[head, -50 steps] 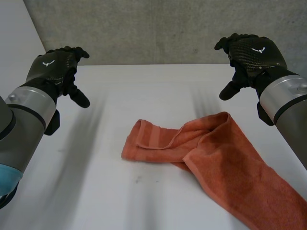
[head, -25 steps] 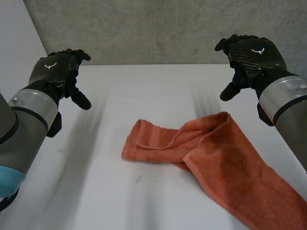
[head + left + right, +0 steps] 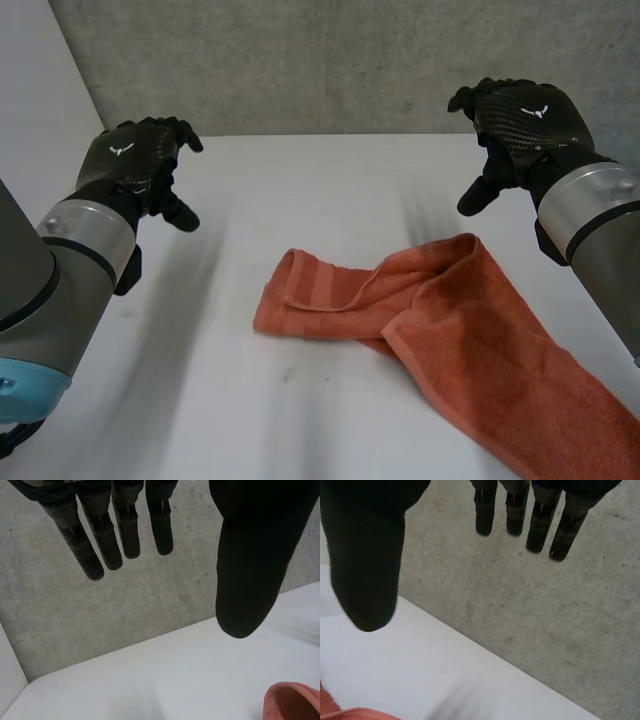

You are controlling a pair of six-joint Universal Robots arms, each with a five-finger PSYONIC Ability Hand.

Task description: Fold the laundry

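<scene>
An orange towel (image 3: 440,335) lies crumpled on the white table (image 3: 300,190), running from the middle toward the near right corner, with one end folded over on itself at the left. My left hand (image 3: 135,160) hovers above the table's far left, apart from the towel, fingers (image 3: 100,540) straight and empty. My right hand (image 3: 520,120) hovers over the far right, above the towel's far corner, fingers (image 3: 540,520) straight and holding nothing. A corner of the towel (image 3: 295,700) lies below the left thumb, and an edge of the towel (image 3: 350,714) below the right thumb.
A grey concrete wall (image 3: 320,60) stands behind the table's far edge. A white panel (image 3: 40,90) borders the left side. Bare tabletop lies left of and in front of the towel.
My left hand has moved a little to the right and down toward the towel, its fingers slightly less spread. The right hand and the towel have stayed put.
</scene>
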